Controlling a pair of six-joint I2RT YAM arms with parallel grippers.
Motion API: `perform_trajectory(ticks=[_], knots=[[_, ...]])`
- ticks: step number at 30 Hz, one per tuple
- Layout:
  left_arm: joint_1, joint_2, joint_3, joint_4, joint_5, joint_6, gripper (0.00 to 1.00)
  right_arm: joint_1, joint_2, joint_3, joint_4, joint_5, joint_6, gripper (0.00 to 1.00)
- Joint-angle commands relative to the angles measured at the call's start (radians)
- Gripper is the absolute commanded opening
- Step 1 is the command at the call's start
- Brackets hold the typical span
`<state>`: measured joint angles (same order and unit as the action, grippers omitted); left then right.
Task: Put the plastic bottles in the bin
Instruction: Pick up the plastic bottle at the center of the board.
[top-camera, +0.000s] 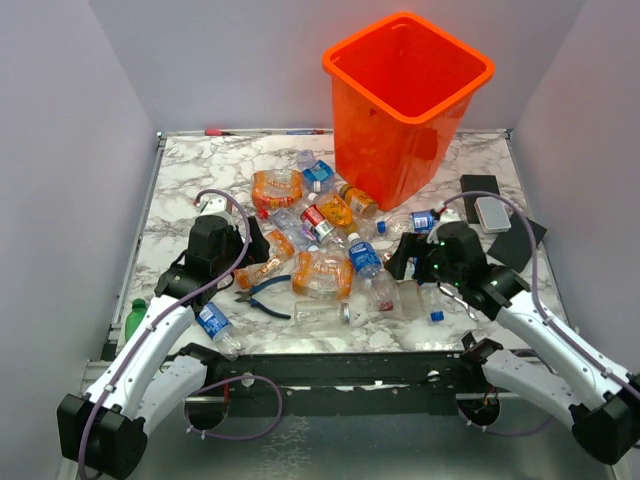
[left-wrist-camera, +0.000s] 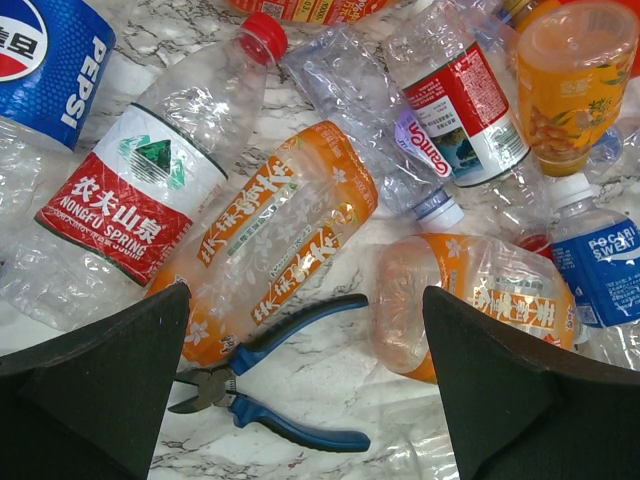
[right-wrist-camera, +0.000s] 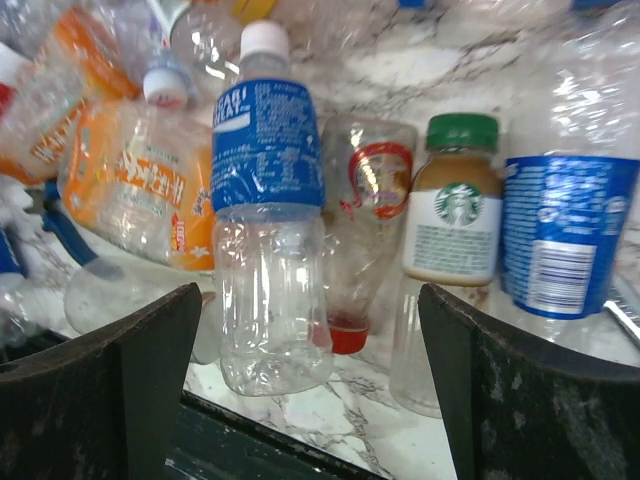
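Note:
The orange bin (top-camera: 405, 100) stands at the back of the marble table (top-camera: 190, 190). A heap of plastic bottles (top-camera: 320, 240) lies in front of it. My left gripper (top-camera: 260, 245) hangs open over the heap's left side. In the left wrist view the left gripper (left-wrist-camera: 305, 292) has an orange-labelled bottle (left-wrist-camera: 270, 230) and a red-labelled bottle (left-wrist-camera: 150, 190) ahead of it. My right gripper (top-camera: 405, 258) is open at the heap's right side. Ahead of the right gripper (right-wrist-camera: 310, 290) lie a blue-labelled bottle (right-wrist-camera: 265, 230) and a green-capped bottle (right-wrist-camera: 455, 220). Neither gripper holds anything.
Blue-handled pliers (left-wrist-camera: 270, 370) lie under the left gripper. A green bottle (top-camera: 135, 318) sits just inside the table's left edge, and a blue-labelled bottle (top-camera: 215, 325) lies by the left arm. Black pads (top-camera: 520, 240) and a grey box (top-camera: 492, 213) lie at the right.

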<state>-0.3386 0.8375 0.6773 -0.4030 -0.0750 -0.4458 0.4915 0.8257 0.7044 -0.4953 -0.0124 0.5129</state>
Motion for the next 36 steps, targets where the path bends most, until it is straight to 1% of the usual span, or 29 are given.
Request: perform_trajectory(ticks=[1,6,10,15,21,24,27,30,33,35,36], knots=[[-0.002,-0.015,-0.016,0.033,0.005,-0.001,0.99,0.145,0.099,-0.022,0.073,0.192,0.089,0.94],[-0.005,-0.049,-0.027,0.04,0.003,-0.001,0.99,0.168,0.225,-0.015,0.174,0.077,0.057,0.96],[-0.005,-0.034,-0.027,0.052,0.024,0.003,0.99,0.184,0.354,0.043,0.141,0.051,0.019,0.99],[-0.006,-0.024,-0.031,0.064,0.056,0.004,0.99,0.195,0.395,0.049,0.137,0.019,-0.001,0.98],[-0.006,-0.034,-0.036,0.072,0.067,0.001,0.99,0.206,0.434,0.043,0.158,-0.024,-0.007,0.87],[-0.005,-0.034,-0.037,0.072,0.07,0.0,0.99,0.215,0.45,0.033,0.18,-0.04,-0.001,0.77],[-0.005,-0.04,-0.039,0.074,0.069,-0.001,0.99,0.217,0.45,0.028,0.19,-0.038,0.008,0.65],[-0.006,-0.045,-0.04,0.074,0.065,-0.003,0.99,0.217,0.405,0.028,0.19,-0.01,0.024,0.54],[-0.005,-0.04,-0.037,0.085,0.046,-0.03,0.99,0.217,0.326,0.036,0.182,0.007,0.035,0.49],[-0.006,-0.026,-0.027,0.116,0.039,-0.109,0.99,0.216,0.266,0.044,0.179,0.047,0.04,0.47],[-0.005,-0.019,-0.026,0.16,0.063,-0.154,0.99,0.216,0.23,0.043,0.188,0.049,0.038,0.47]])
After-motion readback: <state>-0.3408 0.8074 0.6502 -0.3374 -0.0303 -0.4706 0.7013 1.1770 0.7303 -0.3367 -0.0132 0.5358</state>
